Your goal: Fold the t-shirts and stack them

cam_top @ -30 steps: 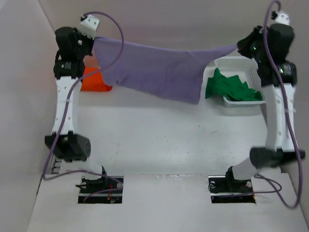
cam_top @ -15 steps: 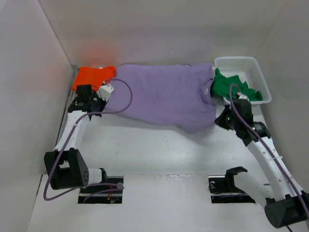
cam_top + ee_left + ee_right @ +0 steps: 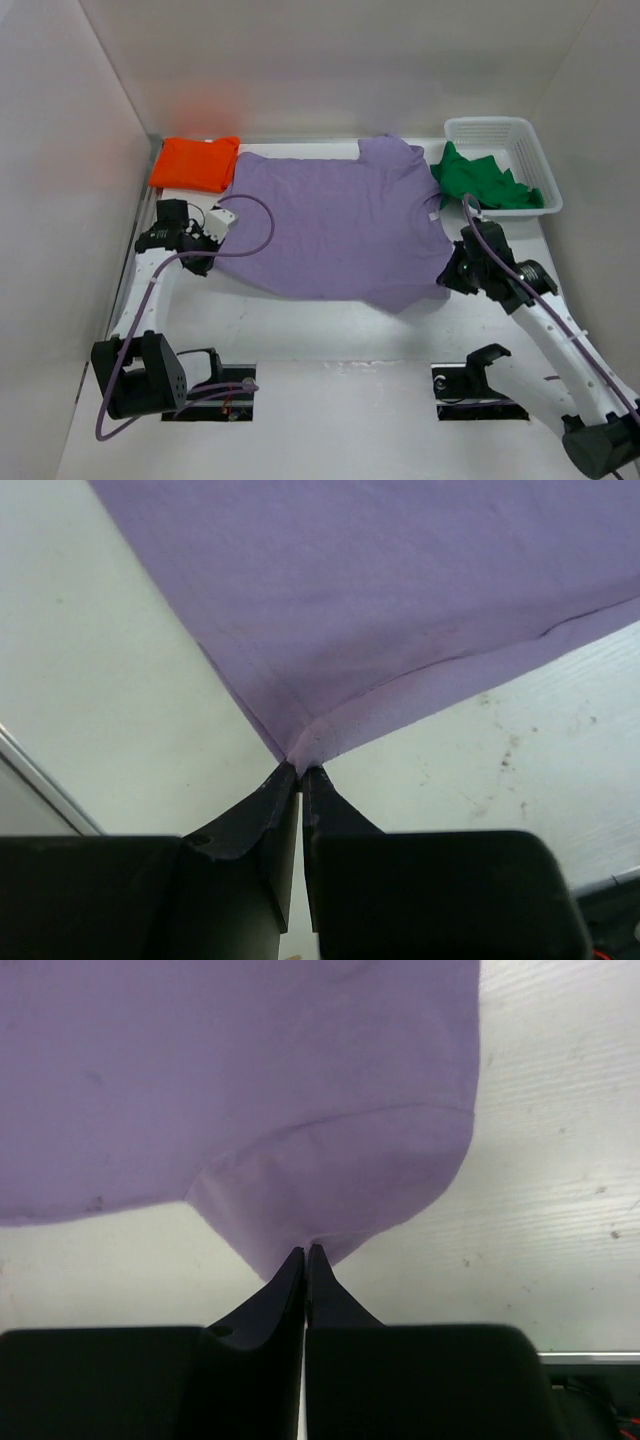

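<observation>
The folded orange t-shirt (image 3: 195, 163) lies at the worktop's (image 3: 300, 330) far-left corner. The left hand (image 3: 301, 772), held low, is pinched closed on a hem corner of the lavender t-shirt (image 3: 335, 225), which is spread flat mid-worktop. A white tag (image 3: 433, 217) by its collar is too small to read. The right hand (image 3: 305, 1252), also low, is clamped on the shirt's near right edge. The green t-shirt (image 3: 485, 182) is heaped in the white basket (image 3: 490, 122).

Left gripper (image 3: 300, 768) pinched closed on lavender t-shirt (image 3: 330, 225) corner at its fingertips, right gripper (image 3: 305, 1250) likewise clamping an edge, both wrists low
</observation>
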Controlling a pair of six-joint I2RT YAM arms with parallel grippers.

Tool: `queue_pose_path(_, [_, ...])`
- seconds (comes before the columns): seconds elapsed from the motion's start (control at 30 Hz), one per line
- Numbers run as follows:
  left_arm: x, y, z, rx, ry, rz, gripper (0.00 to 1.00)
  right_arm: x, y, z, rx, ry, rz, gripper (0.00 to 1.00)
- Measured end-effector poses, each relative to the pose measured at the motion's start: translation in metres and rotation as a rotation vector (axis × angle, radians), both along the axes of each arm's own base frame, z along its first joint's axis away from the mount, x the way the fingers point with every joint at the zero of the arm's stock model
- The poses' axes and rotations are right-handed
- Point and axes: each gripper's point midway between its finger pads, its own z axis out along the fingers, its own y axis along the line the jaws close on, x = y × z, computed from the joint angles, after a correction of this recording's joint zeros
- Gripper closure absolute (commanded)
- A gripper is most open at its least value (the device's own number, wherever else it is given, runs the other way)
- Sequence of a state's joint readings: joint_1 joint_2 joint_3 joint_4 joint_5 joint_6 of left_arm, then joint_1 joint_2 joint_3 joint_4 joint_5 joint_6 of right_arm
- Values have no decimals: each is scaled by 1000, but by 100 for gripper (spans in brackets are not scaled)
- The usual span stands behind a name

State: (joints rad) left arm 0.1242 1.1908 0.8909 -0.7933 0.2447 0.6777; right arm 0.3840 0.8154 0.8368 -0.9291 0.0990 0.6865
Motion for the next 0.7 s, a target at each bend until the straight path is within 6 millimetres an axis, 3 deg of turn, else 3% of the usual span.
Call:
queue_pose_path(0.13, [4,-2,1,-12,-15,1,91,31,-14,9,-58,2,-19,100])
queue_pose_path(0.23, [26,0,6,-18,-52,23,90,68,-23,19,-91,-34,-26,100])
queue_pose_path(0.37, [79,6,11,-39,-104,69,92,124,-35,23,-127,-77,-18,100])
queue_pose_path(0.53, [139,15,8,-64,-142,139,92,183,-43,12,-175,-82,13,100])
queue_pose_path(0.6, [146,16,4,-69,-135,140,88,197,-43,6,-185,-73,31,100])
queue_pose_path(0.7, [131,5,-2,-70,-85,43,74,206,-42,1,-195,-62,50,100])
